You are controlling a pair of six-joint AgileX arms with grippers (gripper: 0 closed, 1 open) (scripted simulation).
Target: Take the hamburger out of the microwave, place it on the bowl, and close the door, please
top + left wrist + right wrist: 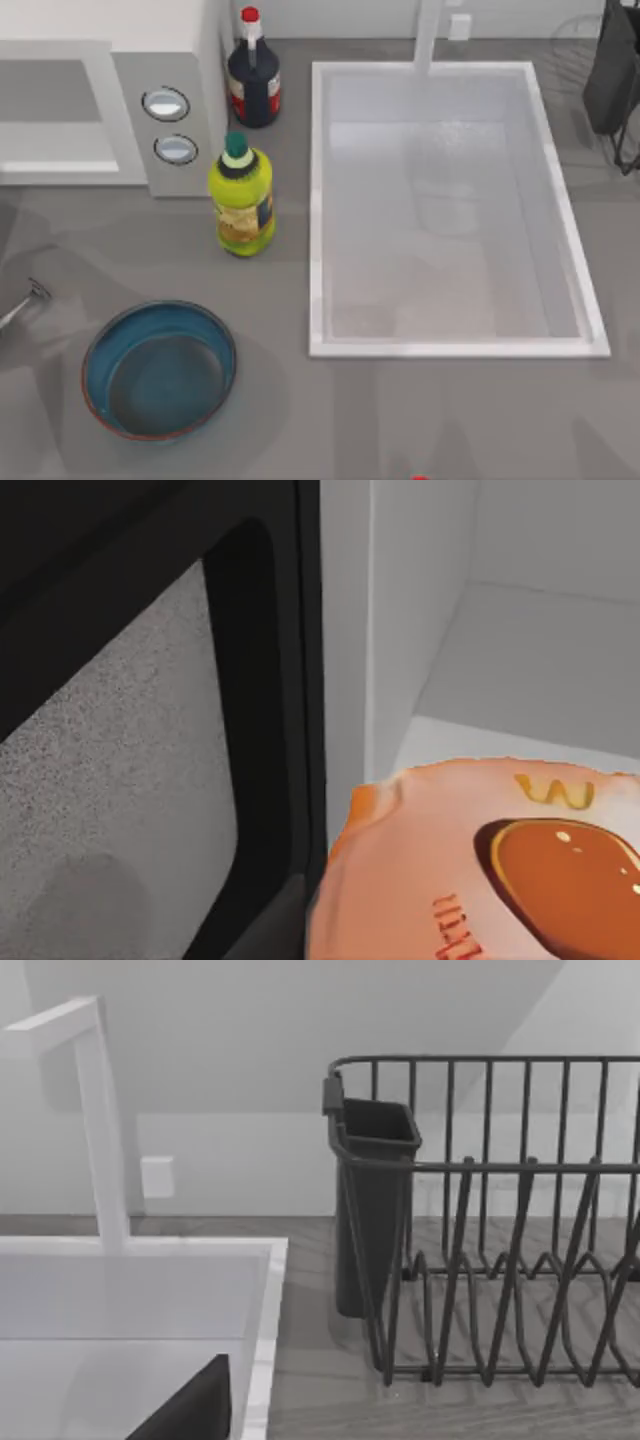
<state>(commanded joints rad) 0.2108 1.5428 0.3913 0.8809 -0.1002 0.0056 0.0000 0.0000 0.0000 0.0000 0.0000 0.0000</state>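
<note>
You have the hamburger [480, 870] at the microwave's opening, beside its open door [130, 780]. Two bottles [242, 195] stand between microwave and sink [450, 210]; one bowl [160, 370] waits on the surface. You cannot tell either hand's state.

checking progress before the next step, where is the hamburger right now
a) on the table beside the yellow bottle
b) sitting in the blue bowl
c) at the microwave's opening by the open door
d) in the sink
c: the left wrist view shows the hamburger at the microwave's opening, next to the opened door, while the top view shows the bowl holding nothing.
</note>
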